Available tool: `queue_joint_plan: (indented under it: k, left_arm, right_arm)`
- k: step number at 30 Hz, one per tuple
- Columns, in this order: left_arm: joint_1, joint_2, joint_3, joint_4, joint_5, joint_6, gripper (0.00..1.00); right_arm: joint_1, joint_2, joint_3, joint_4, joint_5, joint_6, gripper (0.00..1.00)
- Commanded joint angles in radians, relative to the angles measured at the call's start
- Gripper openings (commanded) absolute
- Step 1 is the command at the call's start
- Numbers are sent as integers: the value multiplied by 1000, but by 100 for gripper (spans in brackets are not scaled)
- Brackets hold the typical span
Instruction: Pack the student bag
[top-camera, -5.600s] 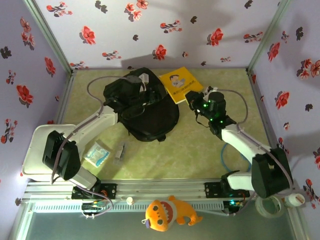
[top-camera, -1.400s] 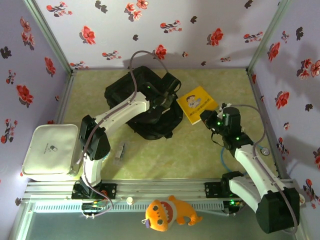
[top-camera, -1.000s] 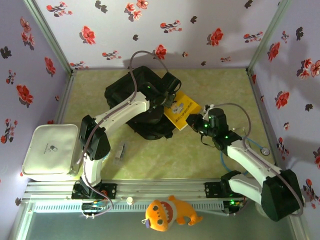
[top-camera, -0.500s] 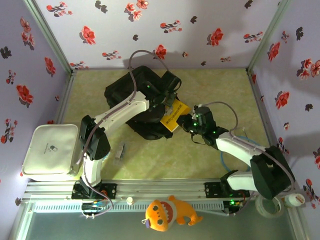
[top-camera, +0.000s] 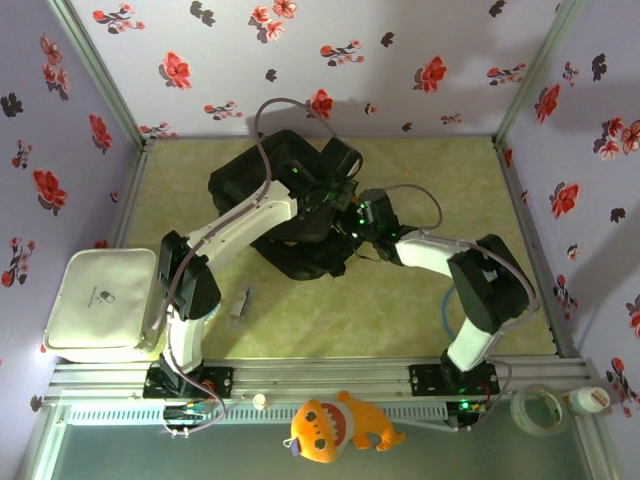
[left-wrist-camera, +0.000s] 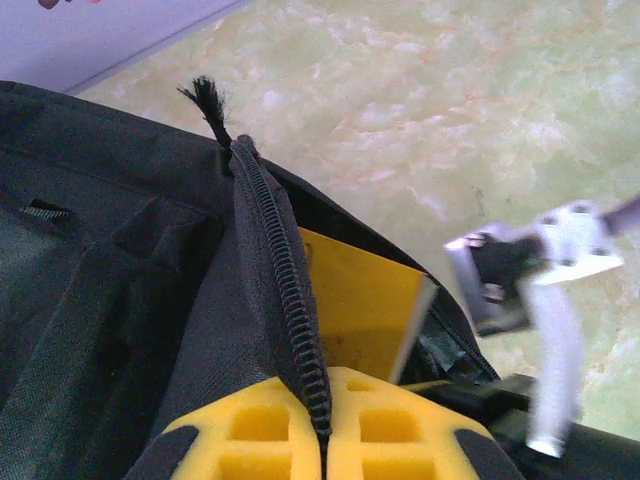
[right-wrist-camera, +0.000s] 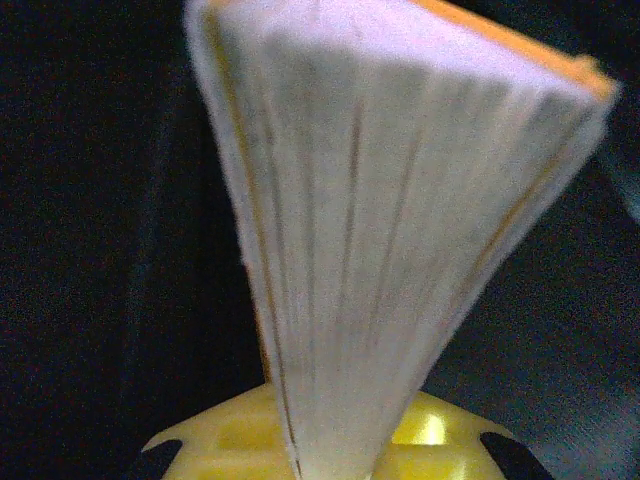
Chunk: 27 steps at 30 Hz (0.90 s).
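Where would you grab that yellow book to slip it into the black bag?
Pinch the book across its thin thickness at the end farthest from the student bag, coming from outside it. It is flat and sits partly inside the bag's mouth, so the right gripper's hold there leaves the front end free to slide in.

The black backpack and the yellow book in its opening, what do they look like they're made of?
The backpack: matte woven synthetic fabric, probably nylon or polyester; a fine weave shows and it folds softly. Its zip has black teeth, likely plastic. The book: paper pages, their pale fanned edges visible, under a thin yellow cover, likely smooth card.
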Motion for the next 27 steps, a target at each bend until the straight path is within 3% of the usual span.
queue_joint_plan:
  k: [1, 9, 11, 13, 17, 27]
  left_arm:
    - [0, -57, 54, 74, 29, -22, 1]
    - [12, -65, 50, 76, 34, -44, 1]
    - [12, -66, 49, 76, 39, -46, 1]
    - [15, -66, 47, 75, 43, -46, 1]
    - [20, -75, 34, 81, 49, -49, 1]
    - [53, -133, -58, 137, 115, -83, 4]
  right_arm:
    - [20, 103, 55, 98, -6, 80, 4]
    - [65, 217, 146, 121, -12, 111, 8]
    - [60, 214, 147, 101, -6, 107, 17]
    - [47, 203, 143, 96, -20, 108, 32]
    - [18, 127, 87, 101, -43, 107, 44]
    - [-97, -220, -189, 11, 23, 97, 52]
